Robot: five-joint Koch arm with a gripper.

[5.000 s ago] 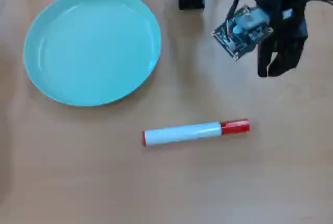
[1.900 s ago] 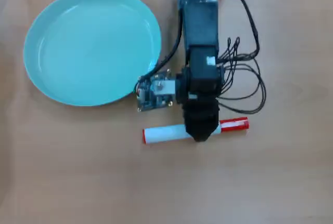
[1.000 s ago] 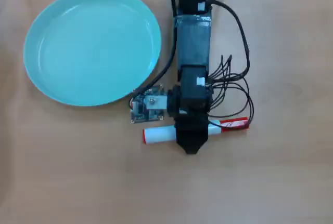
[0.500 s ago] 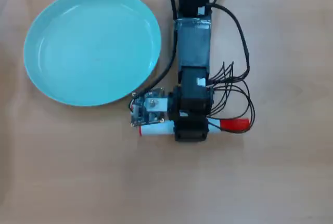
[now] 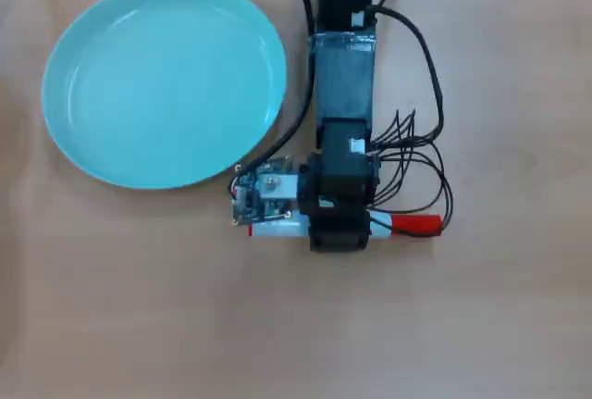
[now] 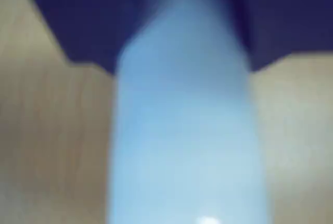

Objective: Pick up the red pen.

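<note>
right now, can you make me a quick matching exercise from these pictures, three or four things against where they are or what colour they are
Things:
1. plate
2. red pen cap
3. pen barrel
4. cables

Descriptions (overhead view):
A. white, sticking out left of the hand
B. black, looping right of the arm
C. teal, upper left on the table
D. red, sticking out right of the hand

Pairs: 1-C, 2-D, 3-A, 4-B

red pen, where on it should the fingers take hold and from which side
Take the red pen at the middle of its white barrel, coming straight down from above. It lies flat on the table, left to right in the overhead view, so the fingers should straddle its width. The gripper is already over that spot; the wrist view shows the barrel close between dark parts.
</note>
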